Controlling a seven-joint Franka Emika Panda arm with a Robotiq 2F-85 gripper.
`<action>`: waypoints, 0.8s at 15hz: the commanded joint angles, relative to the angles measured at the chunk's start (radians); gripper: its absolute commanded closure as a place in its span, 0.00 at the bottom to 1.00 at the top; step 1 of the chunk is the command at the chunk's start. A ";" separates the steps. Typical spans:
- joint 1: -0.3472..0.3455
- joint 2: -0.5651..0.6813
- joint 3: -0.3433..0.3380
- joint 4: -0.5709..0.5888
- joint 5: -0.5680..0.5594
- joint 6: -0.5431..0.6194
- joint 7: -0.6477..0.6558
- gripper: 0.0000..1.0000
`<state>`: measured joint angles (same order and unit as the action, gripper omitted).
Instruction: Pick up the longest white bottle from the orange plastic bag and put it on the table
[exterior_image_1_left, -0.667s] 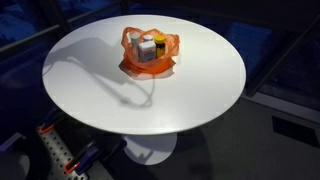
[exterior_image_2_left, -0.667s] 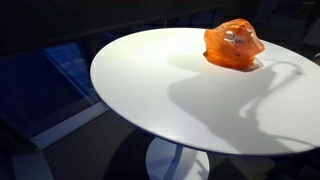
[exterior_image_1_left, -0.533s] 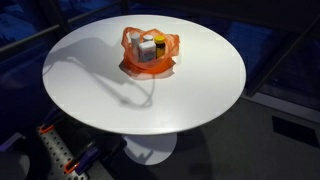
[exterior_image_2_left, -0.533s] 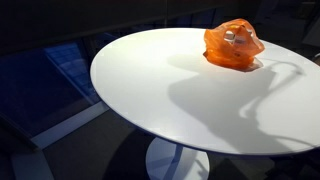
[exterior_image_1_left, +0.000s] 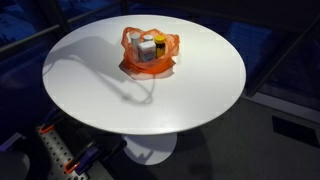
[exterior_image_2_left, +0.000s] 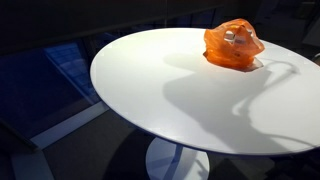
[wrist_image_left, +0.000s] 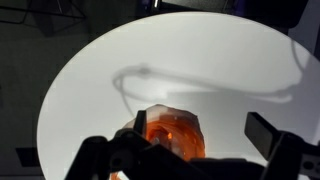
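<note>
The orange plastic bag sits on the round white table, toward its far side. It also shows in the other exterior view and in the wrist view. Bottles stand inside it: a white one and a yellow-capped, dark-bodied one. I cannot tell whether the white one is the longest white bottle. My gripper is open and empty, high above the table, with the bag under its left finger. Only the arm's shadow shows in both exterior views.
The table stands on a white pedestal base. A blue and orange piece of equipment sits on the floor by the table's near edge. Dark floor and glass walls surround the table.
</note>
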<state>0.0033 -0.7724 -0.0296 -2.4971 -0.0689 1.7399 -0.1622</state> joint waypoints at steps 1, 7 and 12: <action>0.014 0.097 0.013 0.100 0.032 -0.019 0.055 0.00; 0.012 0.265 0.029 0.246 0.071 0.007 0.108 0.00; 0.006 0.402 0.017 0.303 0.063 0.152 0.085 0.00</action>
<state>0.0108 -0.4598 -0.0018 -2.2521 -0.0109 1.8400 -0.0784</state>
